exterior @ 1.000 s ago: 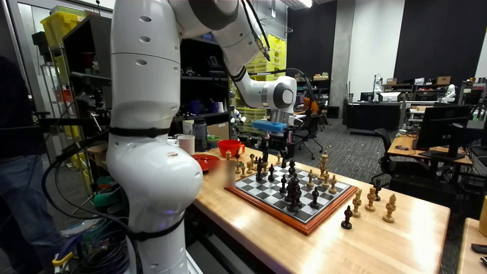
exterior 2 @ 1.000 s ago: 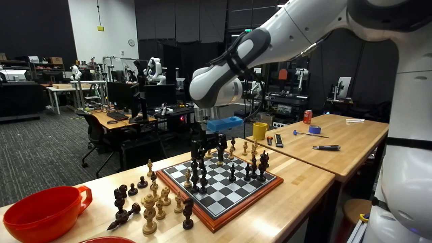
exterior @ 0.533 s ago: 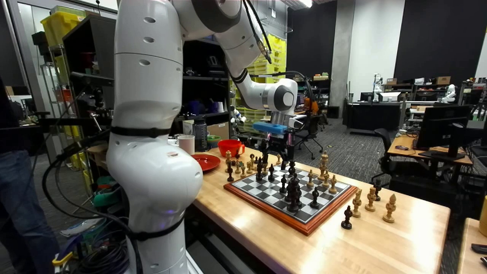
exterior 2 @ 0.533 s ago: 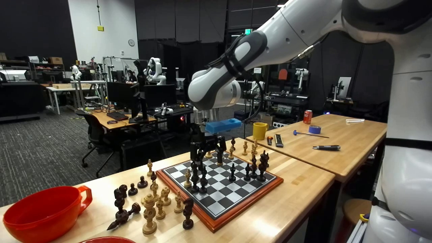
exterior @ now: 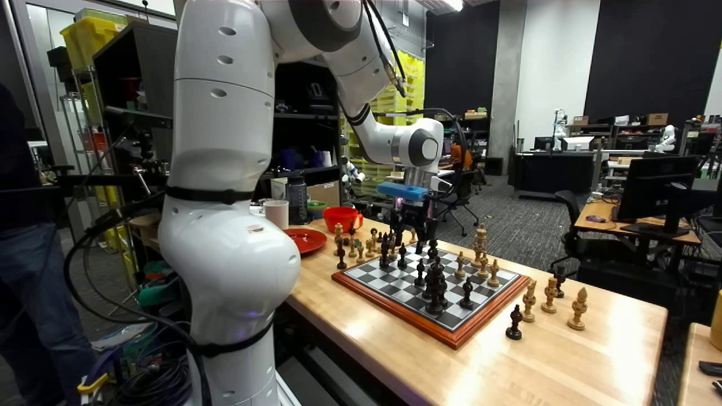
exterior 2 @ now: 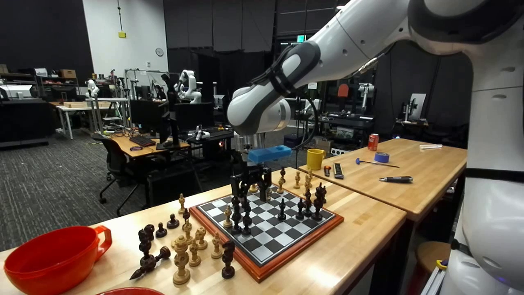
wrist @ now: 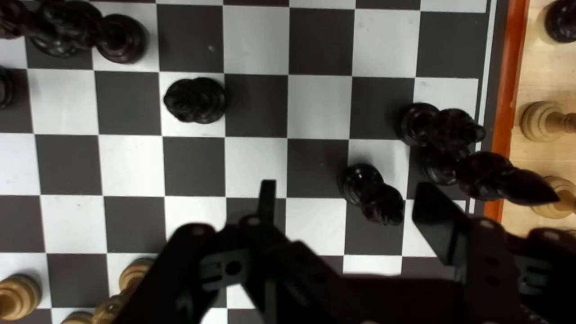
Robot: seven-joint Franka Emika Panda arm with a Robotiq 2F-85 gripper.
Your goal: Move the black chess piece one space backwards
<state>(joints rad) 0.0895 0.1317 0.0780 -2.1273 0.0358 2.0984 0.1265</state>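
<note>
The chessboard (exterior: 395,307) (exterior 2: 301,247) lies on the wooden table with black and light pieces standing on it. In the wrist view my gripper (wrist: 347,198) is open over the board. One black piece (wrist: 380,198) appears between its two fingers, nearer the right finger; neither finger visibly touches it. The right fingertip overlaps the area beside a tall black piece (wrist: 488,175). In the exterior views the gripper (exterior: 410,243) (exterior 2: 253,198) hangs just above the pieces, and this black piece (exterior: 402,257) stands under it. It stands in plain view in one of them.
Another black piece (wrist: 432,123) stands close to the tall one. A separate black piece (wrist: 194,100) stands toward the board's middle. Light pieces (wrist: 18,297) are at lower left. Off-board pieces (exterior 2: 181,262), a red cup (exterior 2: 45,262) and a red plate (exterior: 307,239) are beside the board.
My gripper has come down slightly toward the board and shifted a little right in one exterior view, a little left in another. The fingers have begun to close. The pieces have not visibly moved.
</note>
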